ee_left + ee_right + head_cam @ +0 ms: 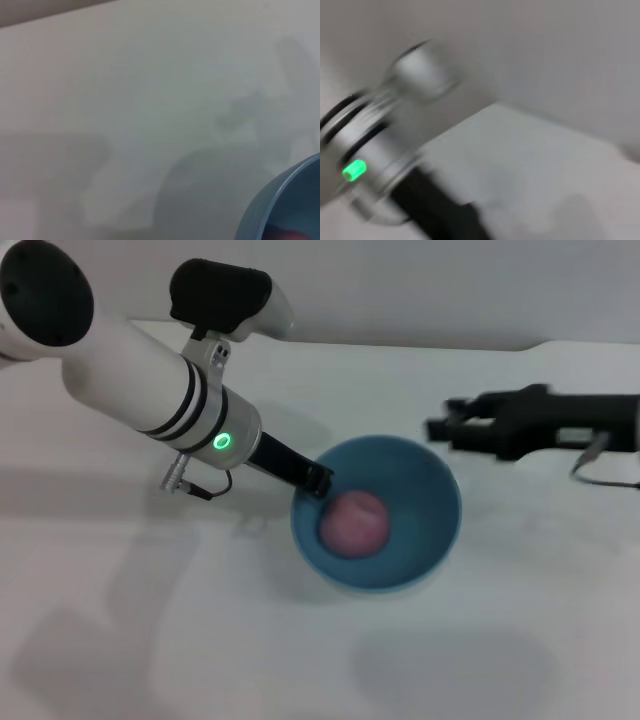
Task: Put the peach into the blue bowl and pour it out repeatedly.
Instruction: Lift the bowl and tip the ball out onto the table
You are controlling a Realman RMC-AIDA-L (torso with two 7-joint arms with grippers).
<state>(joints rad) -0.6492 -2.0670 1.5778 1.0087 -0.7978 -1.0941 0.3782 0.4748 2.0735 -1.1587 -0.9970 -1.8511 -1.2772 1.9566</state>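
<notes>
head view: left hand (318,480) grips blue bowl (435,480) holding peach (354,524).

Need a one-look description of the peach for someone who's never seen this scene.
On the white table, find the light-blue bowl near the middle, where the left gripper meets its rim. The peach lies inside it: small, round, matte pink, the only pink thing there.

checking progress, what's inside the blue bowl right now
The peach lies inside the blue bowl, with the left gripper at the rim. The bowl floor under the peach is hidden.
</notes>
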